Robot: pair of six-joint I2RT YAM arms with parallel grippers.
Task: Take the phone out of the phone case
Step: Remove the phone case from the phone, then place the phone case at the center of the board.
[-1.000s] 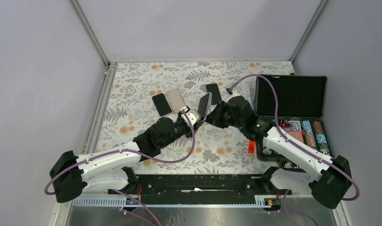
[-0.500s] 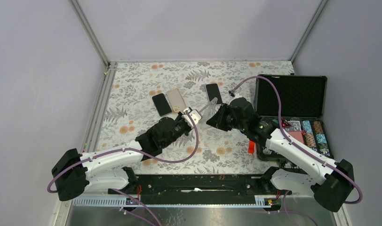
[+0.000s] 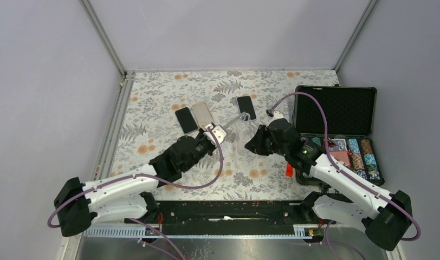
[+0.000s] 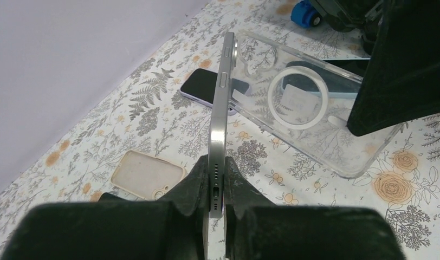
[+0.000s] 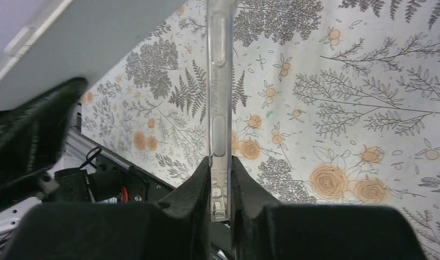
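Observation:
My left gripper (image 4: 218, 187) is shut on the bottom end of a silver phone (image 4: 220, 103), held on edge above the table. The phone is out of its case. The clear phone case (image 4: 315, 116), with a white ring on its back, hangs just right of the phone. My right gripper (image 5: 220, 181) is shut on that clear case (image 5: 220, 81), seen edge-on. In the top view the left gripper (image 3: 211, 135) and right gripper (image 3: 251, 142) face each other at mid-table, with the case (image 3: 239, 121) between them.
A black phone (image 3: 186, 119), a beige case (image 3: 203, 114) and another dark phone (image 3: 246, 107) lie on the floral cloth behind the grippers. An open black case (image 3: 337, 108) with poker chips (image 3: 361, 154) stands at the right. A small red object (image 3: 289, 169) lies beside it.
The phone and the clear case, together one second ago, have come apart. My right gripper drew the case to the right and my left gripper drew back left with the phone.

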